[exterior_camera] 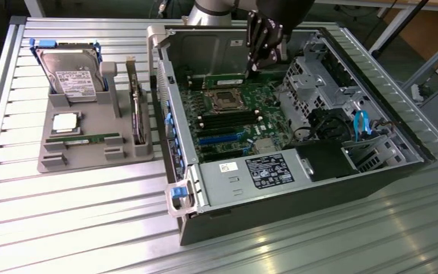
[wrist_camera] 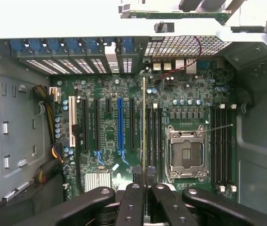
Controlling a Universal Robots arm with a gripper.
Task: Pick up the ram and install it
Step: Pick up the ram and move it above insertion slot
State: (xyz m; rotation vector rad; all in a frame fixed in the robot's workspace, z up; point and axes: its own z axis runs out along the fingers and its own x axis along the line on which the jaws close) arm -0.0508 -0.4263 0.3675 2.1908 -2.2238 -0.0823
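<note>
Claw (exterior_camera: 257, 64) sits inside the open computer case (exterior_camera: 401, 165), over the far end of the motherboard (exterior_camera: 230, 123), black fingers (wrist_camera: 132, 195) pointing down.

Claw clenched on the ram (wrist_camera: 144, 127). From the wrist view the stick is seen edge-on, a thin pale line running straight out from between the fingertips, pinched at its near end. Fingers press on both flat faces.

The ram stands on edge, parallel to the bank of dark memory slots (wrist_camera: 156, 136) and just beside them, on the side away from the processor socket (wrist_camera: 185, 153). Cannot tell whether its lower edge touches the board or hangs clear. A second bank of slots (wrist_camera: 222, 146) lies on the other side of the socket, well apart from the stick.

In the exterior view the socket (exterior_camera: 225, 101) shows just below the fingertips, empty, metal frame shut.

Outside the case, on the exterior view's left, a grey tray (exterior_camera: 52, 162) rests on the slatted metal table (exterior_camera: 74, 200). It carries a hard drive (exterior_camera: 68, 71) propped upright at the far end, a square silver processor chip (exterior_camera: 65, 121) lying flat, and a second green stick (exterior_camera: 89, 138) lying in a slot near the front. All are well apart from the claw.

Power supply (exterior_camera: 268, 171) sits at the near end of the case.
</note>
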